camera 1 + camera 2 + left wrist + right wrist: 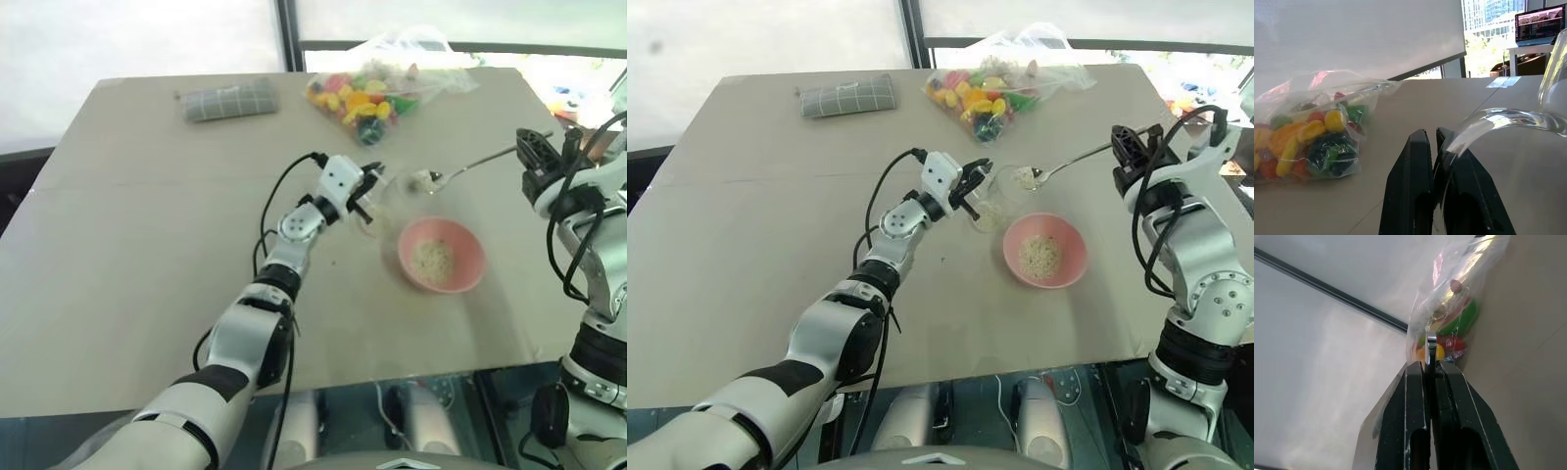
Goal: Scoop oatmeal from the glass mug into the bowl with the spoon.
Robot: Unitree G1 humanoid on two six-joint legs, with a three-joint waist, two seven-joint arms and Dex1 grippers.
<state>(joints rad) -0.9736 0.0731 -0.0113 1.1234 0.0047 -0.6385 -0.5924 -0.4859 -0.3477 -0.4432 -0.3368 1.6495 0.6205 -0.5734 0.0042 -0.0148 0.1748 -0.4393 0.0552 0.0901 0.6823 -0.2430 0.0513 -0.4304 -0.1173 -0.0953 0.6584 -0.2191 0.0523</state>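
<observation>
The glass mug (pixel 999 201) stands on the table just left of the pink bowl (pixel 469 257). My left gripper (pixel 369 188) is shut on the mug's clear handle (pixel 1498 120). Some oatmeal (pixel 988 218) lies at the mug's bottom, and more oatmeal (pixel 431 259) lies in the bowl. My right gripper (pixel 525 149) is shut on the end of the spoon (pixel 480 159), whose handle sticks up between the fingers (pixel 1415 396) in the right wrist view. The spoon is held roughly level, and its head (pixel 425 179), carrying a small heap of oatmeal, hovers over the mug's rim, behind the bowl.
A clear bag of bright candies (pixel 364 96) lies at the back of the table, beyond the mug. A grey checked pouch (pixel 230 100) lies at the back left. The table's front edge (pixel 323 380) runs close below the bowl.
</observation>
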